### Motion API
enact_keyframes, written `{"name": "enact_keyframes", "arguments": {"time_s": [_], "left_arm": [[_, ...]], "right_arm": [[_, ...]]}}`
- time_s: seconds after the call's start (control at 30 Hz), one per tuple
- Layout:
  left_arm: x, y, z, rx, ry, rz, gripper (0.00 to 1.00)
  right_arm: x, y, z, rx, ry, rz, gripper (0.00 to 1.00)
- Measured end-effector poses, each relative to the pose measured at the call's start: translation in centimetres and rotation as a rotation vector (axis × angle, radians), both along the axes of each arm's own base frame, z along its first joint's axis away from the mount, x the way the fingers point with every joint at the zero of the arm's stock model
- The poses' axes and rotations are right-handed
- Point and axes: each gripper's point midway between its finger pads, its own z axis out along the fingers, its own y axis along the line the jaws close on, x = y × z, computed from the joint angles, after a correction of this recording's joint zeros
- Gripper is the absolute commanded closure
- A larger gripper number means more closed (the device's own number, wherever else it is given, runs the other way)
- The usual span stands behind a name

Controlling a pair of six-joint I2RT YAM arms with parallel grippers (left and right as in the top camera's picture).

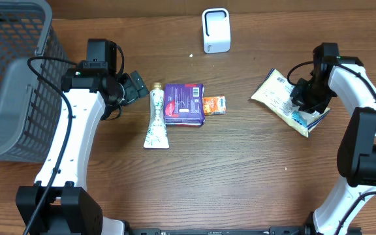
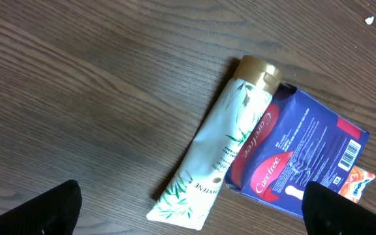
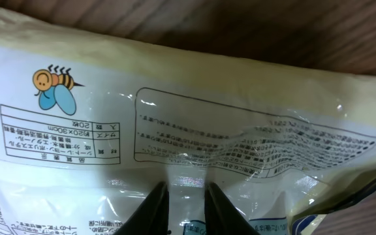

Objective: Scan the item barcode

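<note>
Directly under the right claw [image 1: 303, 104] lies the cream-yellow plastic packet [image 1: 276, 94], flat on the brown wooden table [image 1: 240, 170] at its right side, tilted with one corner towards the far edge. In the right wrist view the two dark fingertips [image 3: 155, 207] stand close together with a ridge of the packet's film pinched between them, so this claw is gripping the packet at its printed face, below and well to the right of a small bee drawing [image 3: 51, 88]. The left claw [image 1: 133, 87] hangs spread wide with nothing between its fingers, just beside the gold cap end of a white squeezy tube [image 1: 156, 121] and apart from it. By count: one packet, one tube, one purple cardboard box [image 1: 184, 103] touching the tube's side, one small orange sachet [image 1: 214, 104] against the box's other side, one white boxy scanner [image 1: 215, 29] near the far edge, and one grey mesh basket [image 1: 18, 39] at the left.
</note>
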Motion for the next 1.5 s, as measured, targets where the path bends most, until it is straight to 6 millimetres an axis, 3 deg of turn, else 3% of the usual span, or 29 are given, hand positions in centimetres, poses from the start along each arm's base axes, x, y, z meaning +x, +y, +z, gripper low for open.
{"name": "enact_keyframes", "arguments": {"time_s": [0.2, 0.4, 0.5, 0.7, 0.8, 0.87, 0.9, 1.07, 1.3, 1.5], "left_arm": [[0.0, 0.0, 0.0, 0.000, 0.000, 0.000, 0.00], [0.0, -0.1, 0.0, -0.007, 0.000, -0.002, 0.00], [0.0, -0.2, 0.0, -0.010, 0.001, -0.004, 0.00], [-0.1, -0.2, 0.0, -0.009, 0.003, -0.008, 0.00], [-0.1, -0.2, 0.0, -0.007, 0.002, -0.015, 0.00], [0.0, -0.2, 0.0, -0.005, 0.001, -0.019, 0.00], [0.0, -0.2, 0.0, -0.005, 0.000, -0.020, 0.00], [0.0, -0.2, 0.0, -0.005, -0.001, -0.022, 0.00], [-0.1, -0.2, 0.0, -0.005, 0.003, -0.022, 0.00], [-0.1, -0.3, 0.0, -0.008, 0.002, -0.023, 0.00]], "right_arm": [[-0.9, 2.8, -0.1, 0.016, 0.028, 0.092, 0.68], [-1.3, 9.5, -0.1, 0.051, 0.013, 0.271, 0.71], [-2.1, 11.7, -0.1, 0.053, 0.027, 0.309, 0.71], [-3.9, 11.1, 1.9, 0.047, 0.130, 0.309, 0.67], [-2.8, 10.9, 4.2, 0.050, 0.105, 0.337, 0.83], [-2.5, 10.9, 4.8, 0.051, 0.092, 0.348, 0.95], [-2.5, 11.0, 4.8, 0.053, 0.090, 0.355, 0.96], [-2.4, 12.0, 2.8, 0.070, 0.061, 0.382, 0.96], [-5.9, 12.4, -1.2, 0.100, 0.146, 0.373, 0.96], [-9.1, 11.8, -0.7, 0.103, 0.282, 0.356, 0.96]]}}
